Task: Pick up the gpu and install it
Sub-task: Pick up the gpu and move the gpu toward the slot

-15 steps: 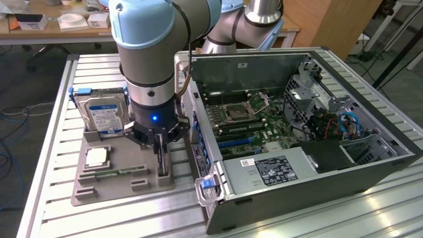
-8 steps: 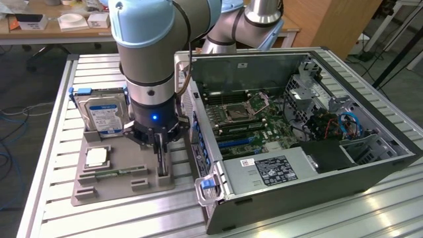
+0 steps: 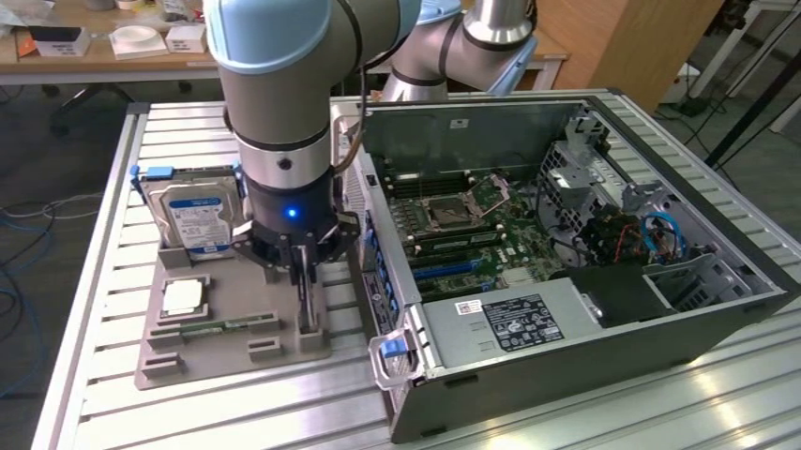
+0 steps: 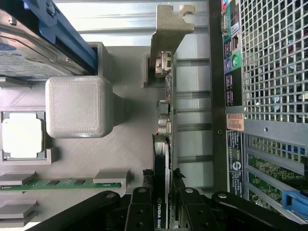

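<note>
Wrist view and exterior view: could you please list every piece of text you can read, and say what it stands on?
"NVIDIA QUA", cut off at the picture's edge: on the gpu.
Blue label on the hard drive: too small to read.
White label on the power supply: too small to read.
Stickers on the computer case, rear panel: blurred, unreadable.

The ribbed metal surface (image 3: pixel 250 403) stands on a dark grey floor (image 3: pixel 37 253). Behind the surface are a wooden desk (image 3: pixel 75 62) with small white boxes (image 3: pixel 135 39) and a wooden cabinet (image 3: pixel 626 42). Loose cables (image 3: pixel 44 208) lie beside the surface.
</note>
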`<state>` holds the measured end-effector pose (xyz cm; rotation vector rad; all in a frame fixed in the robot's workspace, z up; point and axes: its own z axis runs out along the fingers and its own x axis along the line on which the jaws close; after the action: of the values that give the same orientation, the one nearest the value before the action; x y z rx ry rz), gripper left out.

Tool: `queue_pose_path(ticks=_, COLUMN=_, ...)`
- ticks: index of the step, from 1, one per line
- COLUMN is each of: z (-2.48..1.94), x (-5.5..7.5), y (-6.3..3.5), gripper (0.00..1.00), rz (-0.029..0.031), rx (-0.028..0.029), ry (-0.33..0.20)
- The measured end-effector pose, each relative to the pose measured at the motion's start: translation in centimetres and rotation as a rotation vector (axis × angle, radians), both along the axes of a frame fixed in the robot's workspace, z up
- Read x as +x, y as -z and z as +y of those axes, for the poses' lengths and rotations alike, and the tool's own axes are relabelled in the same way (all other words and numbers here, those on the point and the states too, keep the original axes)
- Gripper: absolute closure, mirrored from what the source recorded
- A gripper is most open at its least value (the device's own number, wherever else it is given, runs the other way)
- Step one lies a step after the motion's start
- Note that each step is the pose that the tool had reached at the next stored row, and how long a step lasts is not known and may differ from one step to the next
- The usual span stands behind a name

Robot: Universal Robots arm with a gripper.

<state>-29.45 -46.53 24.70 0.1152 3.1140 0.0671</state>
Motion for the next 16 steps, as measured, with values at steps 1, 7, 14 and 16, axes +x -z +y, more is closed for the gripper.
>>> queue_pose_path(ticks=1, z=0.0, x=0.0, y=-0.15, gripper=0.74, rz=0.0, rx=0.0, ry=0.0)
queue_pose_path(ticks=7, z=0.0, x=0.0, y=-1.22, gripper=0.74, rz=0.0, rx=0.0, ry=0.0)
queue_pose_path(ticks=14, z=0.0, x=0.0, y=-1.88, gripper=0.74, rz=-0.0002, rx=0.0002, ry=0.0)
queue_pose_path(ticks=16, z=0.0, x=0.0, y=-1.9, gripper=0.74, rz=0.0001, rx=0.0, ry=0.0)
